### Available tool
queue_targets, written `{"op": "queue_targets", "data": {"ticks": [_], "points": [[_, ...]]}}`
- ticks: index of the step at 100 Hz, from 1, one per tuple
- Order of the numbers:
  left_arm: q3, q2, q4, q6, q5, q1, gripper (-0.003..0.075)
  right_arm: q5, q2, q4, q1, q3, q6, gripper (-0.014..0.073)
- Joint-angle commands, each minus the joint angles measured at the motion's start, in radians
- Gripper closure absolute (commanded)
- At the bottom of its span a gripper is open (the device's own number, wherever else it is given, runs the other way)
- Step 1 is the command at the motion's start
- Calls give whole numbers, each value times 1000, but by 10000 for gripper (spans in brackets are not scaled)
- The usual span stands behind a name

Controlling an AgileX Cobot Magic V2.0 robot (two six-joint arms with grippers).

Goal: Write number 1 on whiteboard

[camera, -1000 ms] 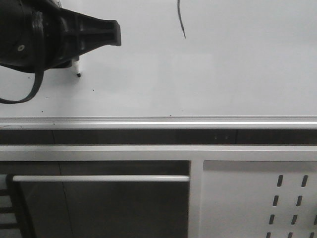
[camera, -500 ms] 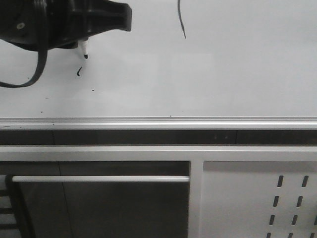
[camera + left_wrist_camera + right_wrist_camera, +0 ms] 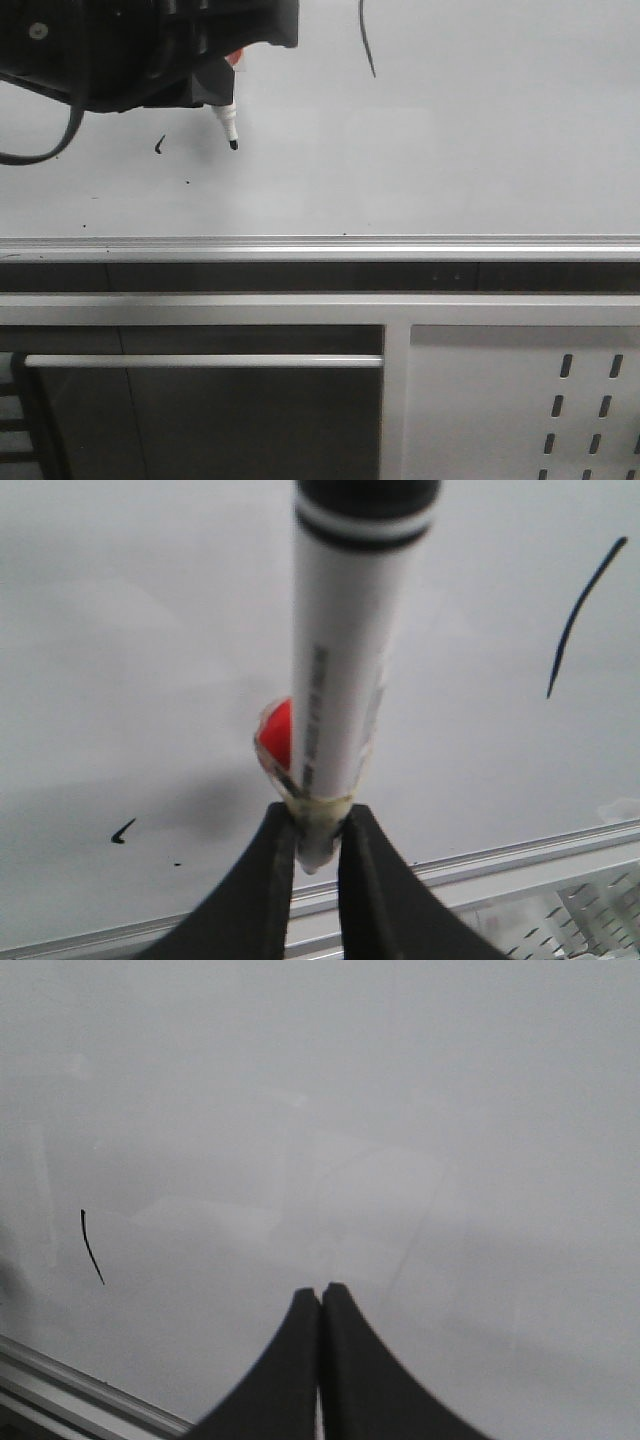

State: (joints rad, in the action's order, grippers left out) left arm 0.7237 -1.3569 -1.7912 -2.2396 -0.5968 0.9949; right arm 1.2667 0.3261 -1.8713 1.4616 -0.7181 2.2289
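Note:
The whiteboard [image 3: 480, 150] fills the upper front view. The number 1 [image 3: 367, 40] is a thin curved black stroke at the top middle; it also shows in the left wrist view [image 3: 580, 615] and in the right wrist view [image 3: 91, 1245]. My left gripper [image 3: 215, 85] is at the top left, shut on a white marker [image 3: 345, 660] with a black band. The marker's black tip [image 3: 233, 145] points at the board, right of a small black tick mark [image 3: 159, 146]. I cannot tell if the tip touches. My right gripper [image 3: 321, 1295] is shut and empty before bare board, and out of the front view.
The board's silver bottom rail [image 3: 400, 245] runs across the view. Below it are a white frame with a horizontal bar [image 3: 200, 360] and a grey perforated metal panel [image 3: 520, 400] at the lower right. A few tiny black specks [image 3: 187, 182] dot the board.
My left gripper has moved right with the marker. A second ago the tip sat where the tick mark is; it lifted off, leaving the tick, and is now to its right.

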Motion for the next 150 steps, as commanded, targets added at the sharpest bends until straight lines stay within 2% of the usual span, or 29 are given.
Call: {"op": "queue_targets", "data": {"ticks": [1, 16, 23, 63, 120, 150], "points": [[30, 34, -70, -24, 16, -42, 738, 51, 10, 16, -2, -31, 9, 664], [30, 34, -70, -64, 250, -142, 738, 51, 10, 16, -2, -31, 9, 664], [30, 34, -70, -66, 316, -175, 738, 51, 10, 16, -2, -31, 9, 664], [30, 54, -70, -66, 413, -269, 738, 51, 10, 16, -2, -31, 9, 664], [30, 54, -70, -47, 307, -277, 738, 51, 10, 16, -2, -31, 9, 664], [30, 54, -70, -47, 338, -277, 738, 51, 10, 16, -2, -31, 9, 664]]}}
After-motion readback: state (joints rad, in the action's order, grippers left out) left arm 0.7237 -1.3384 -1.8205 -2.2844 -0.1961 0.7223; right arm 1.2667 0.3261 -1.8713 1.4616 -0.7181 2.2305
